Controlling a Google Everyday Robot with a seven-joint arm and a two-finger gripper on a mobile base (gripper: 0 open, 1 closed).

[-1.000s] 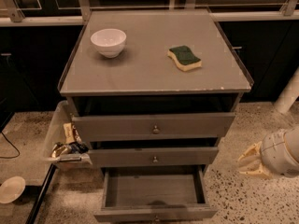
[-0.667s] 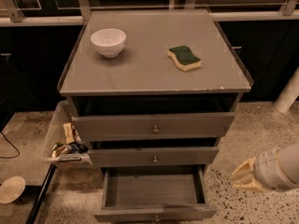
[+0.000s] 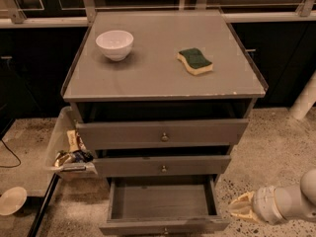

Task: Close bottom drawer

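The bottom drawer [image 3: 163, 206] of the grey cabinet stands pulled out and empty, its front [image 3: 165, 227] at the lower edge of the camera view. The gripper [image 3: 240, 208] is on a white arm at the lower right, just right of the drawer's front right corner and near floor level, pointing left toward it. The middle drawer [image 3: 163, 166] and top drawer [image 3: 163, 133] above are slightly ajar.
A white bowl [image 3: 114, 44] and a green-and-yellow sponge [image 3: 195, 61] sit on the cabinet top [image 3: 158, 78]. A clear bin with snack packets [image 3: 69, 149] stands at the cabinet's left. A white plate [image 3: 12, 200] lies on the floor at lower left. A white post [image 3: 303, 100] stands at right.
The gripper has moved down and to the left, from beside the middle drawer to the level of the bottom drawer's front corner. The drawers have not moved.
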